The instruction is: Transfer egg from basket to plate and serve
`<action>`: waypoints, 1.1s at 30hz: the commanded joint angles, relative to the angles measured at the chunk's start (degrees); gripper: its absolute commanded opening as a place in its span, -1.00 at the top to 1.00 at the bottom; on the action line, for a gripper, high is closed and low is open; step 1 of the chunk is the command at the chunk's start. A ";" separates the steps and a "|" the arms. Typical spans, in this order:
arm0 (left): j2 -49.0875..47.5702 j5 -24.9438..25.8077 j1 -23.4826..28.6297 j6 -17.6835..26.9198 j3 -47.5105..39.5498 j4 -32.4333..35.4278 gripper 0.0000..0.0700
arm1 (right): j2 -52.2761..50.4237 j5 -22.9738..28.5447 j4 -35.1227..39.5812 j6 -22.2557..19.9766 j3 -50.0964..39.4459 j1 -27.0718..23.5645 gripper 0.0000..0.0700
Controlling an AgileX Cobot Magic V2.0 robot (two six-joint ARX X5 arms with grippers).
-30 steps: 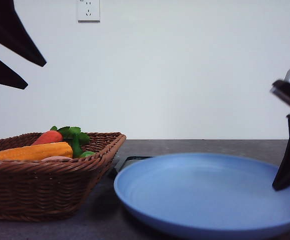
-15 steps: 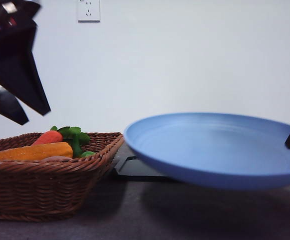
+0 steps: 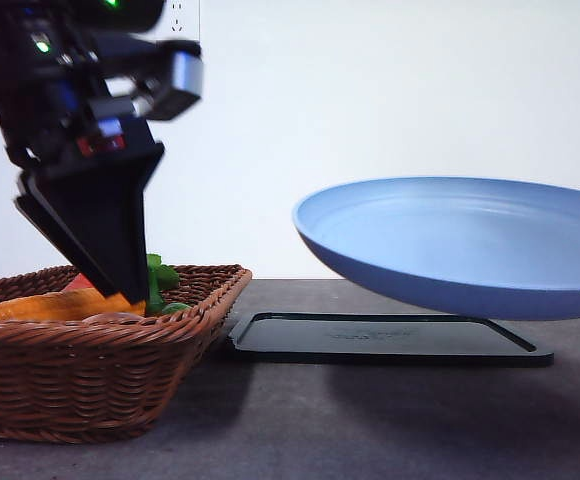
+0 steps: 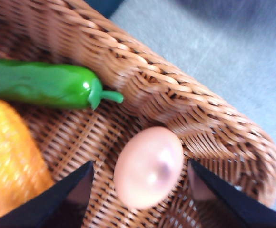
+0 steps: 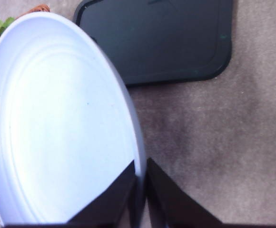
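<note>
The pinkish-brown egg (image 4: 147, 167) lies inside the wicker basket (image 4: 176, 107) against its woven wall. My left gripper (image 4: 140, 164) is open, with one dark finger on each side of the egg and a gap to both. In the front view that left gripper (image 3: 110, 270) reaches down into the basket (image 3: 90, 370) at the left. The light-blue plate (image 3: 460, 250) hangs tilted in the air on the right, above the table. My right gripper (image 5: 140, 175) is shut on the rim of the plate (image 5: 57, 118).
A flat black tray (image 3: 390, 336) lies on the grey table under the raised plate, and shows again as the tray (image 5: 166, 38) in the right wrist view. A green pepper (image 4: 43, 85) and a yellow corn cob (image 4: 9, 156) lie in the basket beside the egg.
The plate has risen off the table and shifted right, uncovering the black tray. My left gripper has come down from the upper left into the basket.
</note>
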 commanded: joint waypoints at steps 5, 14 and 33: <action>2.46 0.00 -0.55 2.84 1.40 0.09 -0.17 | -0.39 -0.18 0.65 0.61 0.61 -0.32 1.00; 4.71 0.80 -0.55 3.78 1.40 0.32 -0.17 | -0.37 -0.18 0.66 0.61 0.61 -0.32 1.00; 6.86 2.33 -0.55 3.70 1.40 0.24 -0.15 | -0.37 -0.20 0.66 0.61 0.61 -0.32 1.00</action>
